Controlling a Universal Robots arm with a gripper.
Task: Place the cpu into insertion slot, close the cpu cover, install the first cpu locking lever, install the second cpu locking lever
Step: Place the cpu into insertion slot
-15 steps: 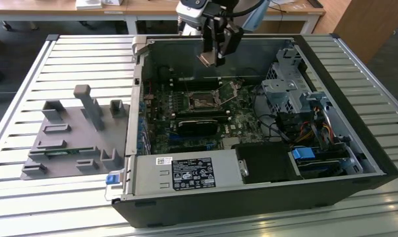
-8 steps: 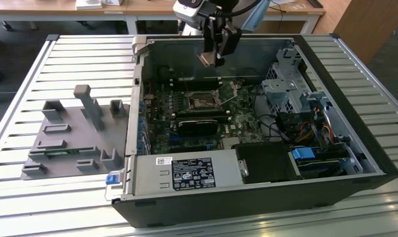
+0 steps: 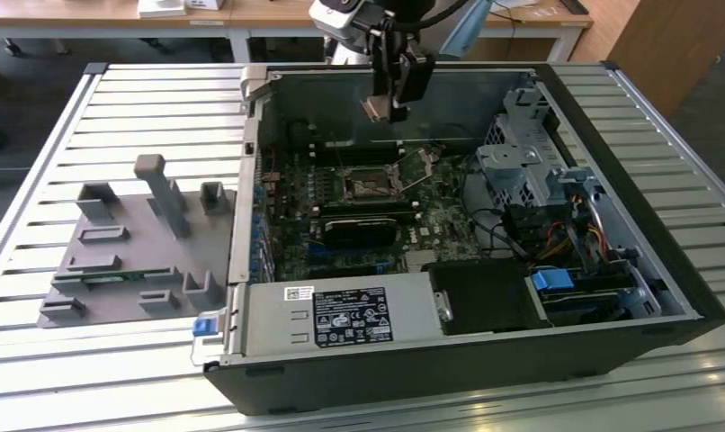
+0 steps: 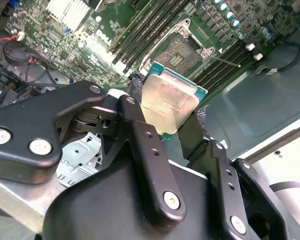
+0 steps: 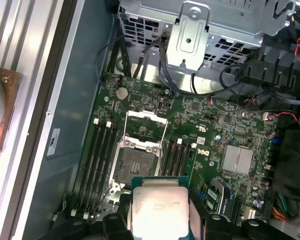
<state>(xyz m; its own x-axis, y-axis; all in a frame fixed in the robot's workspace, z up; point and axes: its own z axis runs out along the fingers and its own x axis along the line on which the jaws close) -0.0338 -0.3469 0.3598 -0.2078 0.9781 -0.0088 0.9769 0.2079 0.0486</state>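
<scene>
— Holding the cpu how?
— Hand closed on its opposite edges, over the open computer case. I'd judge it light, stiff and fragile, so edges only.
— Insertion slot?
— Empty, with the cpu cover raised. The motherboard lies inside the case.

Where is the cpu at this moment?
In both wrist views the cpu is held by the gripper, in the air above the open socket of the motherboard.
</scene>
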